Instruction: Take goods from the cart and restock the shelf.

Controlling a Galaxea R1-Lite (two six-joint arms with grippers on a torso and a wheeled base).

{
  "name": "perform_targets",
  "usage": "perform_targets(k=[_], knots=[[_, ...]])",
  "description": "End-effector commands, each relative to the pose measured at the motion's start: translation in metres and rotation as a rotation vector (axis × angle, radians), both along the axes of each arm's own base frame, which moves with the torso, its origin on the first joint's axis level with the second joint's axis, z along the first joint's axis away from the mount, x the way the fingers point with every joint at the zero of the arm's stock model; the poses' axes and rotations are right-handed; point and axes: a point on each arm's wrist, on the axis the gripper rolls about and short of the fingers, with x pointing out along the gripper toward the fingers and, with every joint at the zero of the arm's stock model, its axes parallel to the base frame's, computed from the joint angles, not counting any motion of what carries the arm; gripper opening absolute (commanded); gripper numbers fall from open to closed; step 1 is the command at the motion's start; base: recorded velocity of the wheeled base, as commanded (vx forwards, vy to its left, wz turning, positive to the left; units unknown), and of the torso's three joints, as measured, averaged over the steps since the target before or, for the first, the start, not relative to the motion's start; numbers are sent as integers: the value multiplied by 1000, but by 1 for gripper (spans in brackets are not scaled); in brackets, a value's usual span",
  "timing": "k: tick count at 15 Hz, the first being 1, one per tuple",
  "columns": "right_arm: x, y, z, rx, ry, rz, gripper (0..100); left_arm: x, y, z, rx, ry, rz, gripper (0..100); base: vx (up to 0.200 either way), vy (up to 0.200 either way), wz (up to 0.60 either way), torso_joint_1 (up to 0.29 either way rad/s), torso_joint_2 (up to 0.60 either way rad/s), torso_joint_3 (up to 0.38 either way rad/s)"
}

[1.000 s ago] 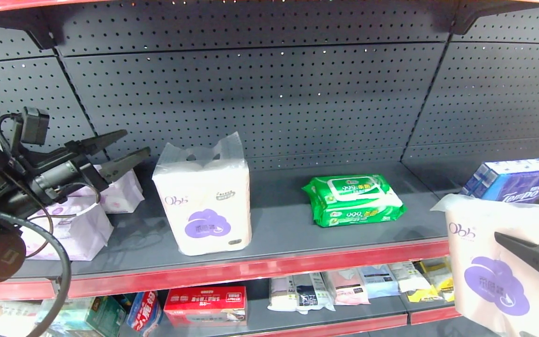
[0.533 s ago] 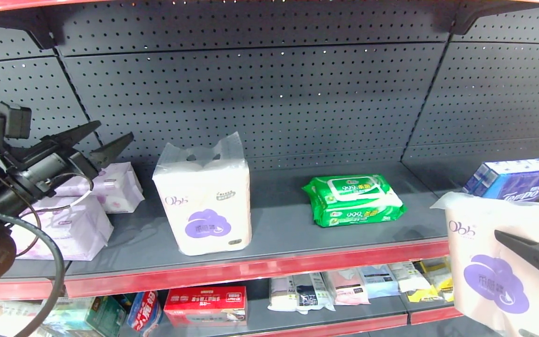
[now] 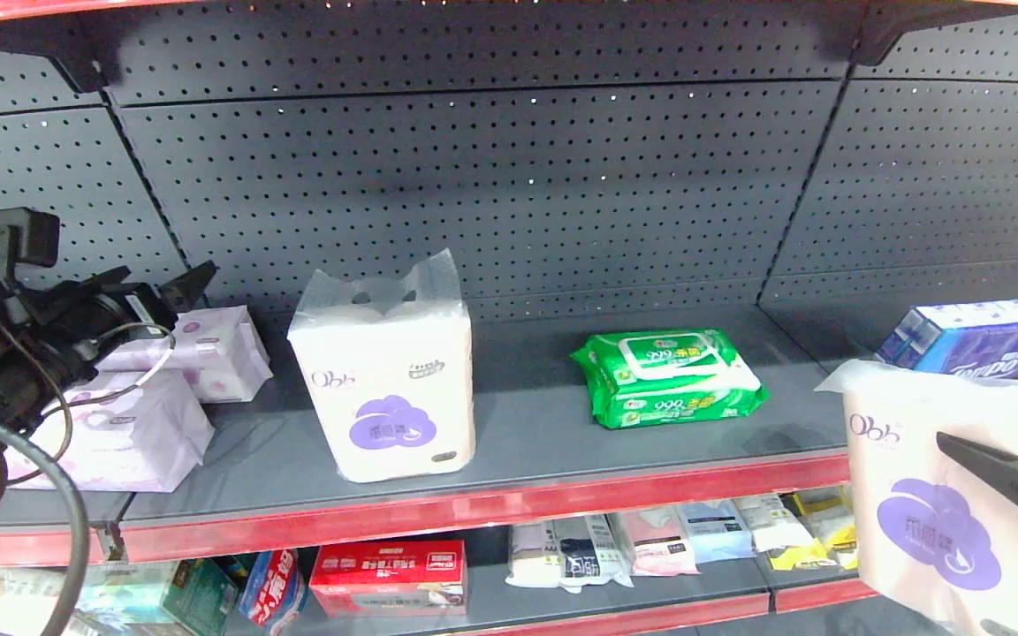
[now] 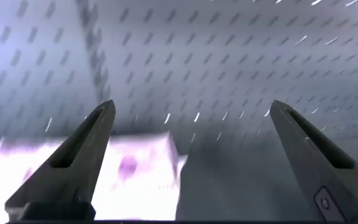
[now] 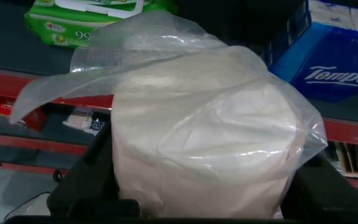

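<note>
A white toilet-roll pack with a purple print stands upright on the grey shelf, left of the middle. My left gripper hovers open and empty at the shelf's left end, over the pale purple packs. Its two dark fingers spread wide before the pegboard in the left wrist view. At the lower right, in front of the shelf edge, my right gripper is shut on a second toilet-roll pack. The loose plastic top of that toilet-roll pack shows in the right wrist view.
A green wipes pack lies flat right of the middle. A blue tissue pack sits at the far right. Bare shelf floor lies between the standing rolls and the wipes. The lower shelf holds a red box and several small packs.
My left gripper has drawn back to the left, away from the standing roll pack, still open. The right gripper and its pack have hardly moved.
</note>
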Motion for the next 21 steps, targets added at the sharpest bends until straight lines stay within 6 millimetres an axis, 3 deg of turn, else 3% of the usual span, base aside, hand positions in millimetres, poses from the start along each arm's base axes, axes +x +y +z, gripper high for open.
perform_targets(k=[1, 2, 4, 10, 11, 14, 17, 19, 21], knots=[[-1, 0, 1, -1, -7, 1, 0, -32, -17, 32, -7, 9, -28, 100, 0, 0, 0, 0, 0, 0], [-1, 0, 1, -1, -7, 1, 0, -32, -17, 32, -7, 9, -28, 100, 0, 0, 0, 0, 0, 0], [-1, 0, 1, 1, -9, 10, 0, -69, -28, 33, -5, 80, -114, 100, 0, 0, 0, 0, 0, 0], [-3, 1, 5, 14, -28, 18, 0, -145, -41, 22, 74, 145, -223, 100, 0, 0, 0, 0, 0, 0], [-5, 1, 6, 12, -36, 18, 0, -169, -45, 23, 76, 126, -288, 100, 0, 0, 0, 0, 0, 0], [-11, 3, 9, 3, -65, 32, 0, -216, -54, 20, 78, 96, -400, 100, 0, 0, 0, 0, 0, 0], [-18, 5, 9, -2, -85, 45, 0, -260, -59, 11, 74, 104, -414, 100, 0, 0, 0, 0, 0, 0], [-22, 4, 11, -22, -106, 43, 0, -284, -62, 0, 72, 115, -401, 100, 0, 0, 0, 0, 0, 0], [-25, 4, 11, -24, -116, 34, 0, -295, -64, -8, 70, 131, -400, 100, 0, 0, 0, 0, 0, 0]])
